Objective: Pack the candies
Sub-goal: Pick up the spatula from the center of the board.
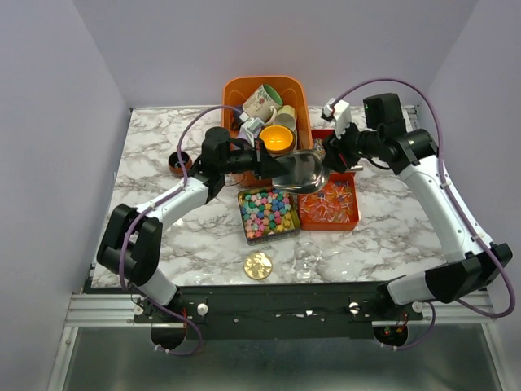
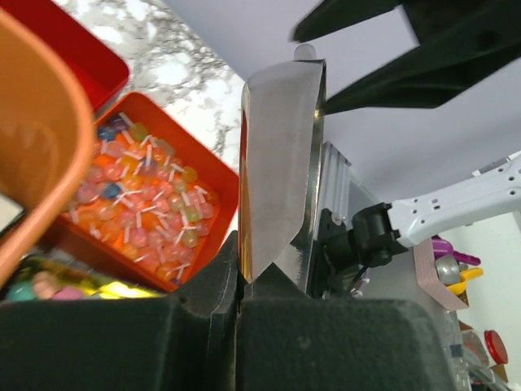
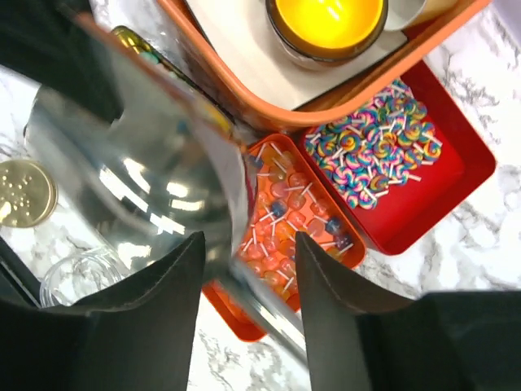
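Note:
My left gripper (image 1: 273,163) (image 2: 236,269) is shut on the lower edge of a shiny silver scoop (image 1: 299,169) (image 2: 277,163) and holds it above the trays. My right gripper (image 1: 324,155) (image 3: 248,261) is open, and its jaws straddle the scoop's handle. Speckled multicolour candies (image 1: 269,210) fill a square tin below the scoop. Orange-red candies with pale sticks (image 1: 328,202) (image 2: 138,204) (image 3: 293,220) lie in an orange tray beside it. Swirl-coloured candies (image 3: 374,151) sit in a red tray behind.
An orange bin (image 1: 301,98) at the back holds mugs (image 1: 262,102) and a yellow bowl (image 1: 277,138) (image 3: 326,20). A gold lid (image 1: 258,265) (image 3: 24,191) and a clear jar (image 1: 308,257) (image 3: 81,277) lie near the front edge. A small dark bowl (image 1: 175,163) stands at the left.

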`<act>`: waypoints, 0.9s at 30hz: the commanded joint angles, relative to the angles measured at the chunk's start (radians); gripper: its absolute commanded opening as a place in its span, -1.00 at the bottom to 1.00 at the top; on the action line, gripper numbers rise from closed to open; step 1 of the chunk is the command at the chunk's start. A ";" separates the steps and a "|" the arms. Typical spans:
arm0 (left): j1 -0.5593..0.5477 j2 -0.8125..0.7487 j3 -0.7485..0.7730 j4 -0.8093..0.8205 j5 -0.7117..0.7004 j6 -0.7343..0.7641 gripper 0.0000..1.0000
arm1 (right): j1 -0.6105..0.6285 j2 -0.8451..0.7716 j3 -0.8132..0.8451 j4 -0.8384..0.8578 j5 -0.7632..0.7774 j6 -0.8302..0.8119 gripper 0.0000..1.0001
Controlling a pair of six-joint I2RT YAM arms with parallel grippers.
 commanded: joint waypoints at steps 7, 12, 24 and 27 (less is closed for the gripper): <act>0.090 -0.018 -0.075 0.055 0.382 -0.098 -1.00 | -0.001 -0.363 -0.314 0.348 -0.354 -0.332 0.51; 0.122 -0.028 -0.105 0.066 0.385 -0.109 -1.00 | -0.001 -0.389 -0.382 0.240 -0.437 -0.564 0.50; 0.157 -0.019 -0.128 0.154 0.354 -0.234 -1.00 | 0.012 -0.372 -0.455 0.112 -0.409 -0.875 0.32; 0.157 -0.015 -0.125 0.161 0.353 -0.244 -1.00 | 0.019 -0.355 -0.455 0.129 -0.405 -0.842 0.24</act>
